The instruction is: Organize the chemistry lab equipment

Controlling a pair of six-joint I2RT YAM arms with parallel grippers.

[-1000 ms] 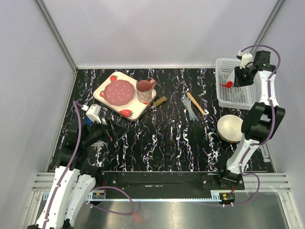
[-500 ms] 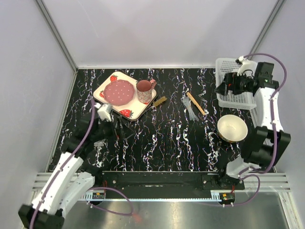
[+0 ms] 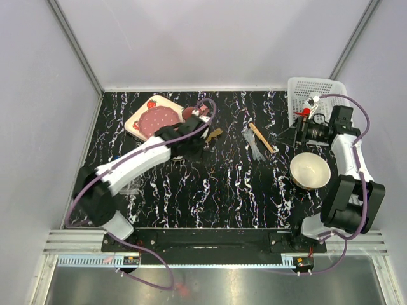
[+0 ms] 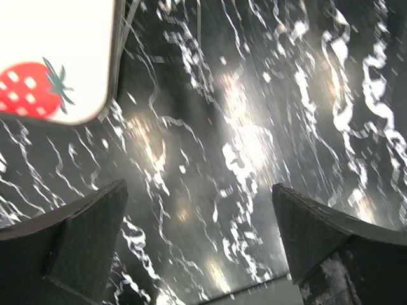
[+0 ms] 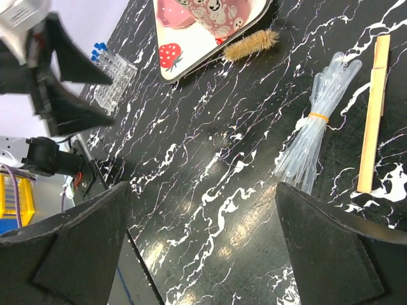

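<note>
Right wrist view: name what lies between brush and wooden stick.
A bundle of clear droppers lies between brush and wooden stick, shown in the right wrist view.

No legible text, label or number anywhere

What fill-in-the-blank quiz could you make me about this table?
The round cream bowl sits nearest the ___ arm.
The fruit printed on the white rectangular tray is a ___.
The small clear tubes wear ___ caps.
The left pincer and right pincer both stand ___ and empty.
Missing words: right, strawberry, blue, open.
</note>
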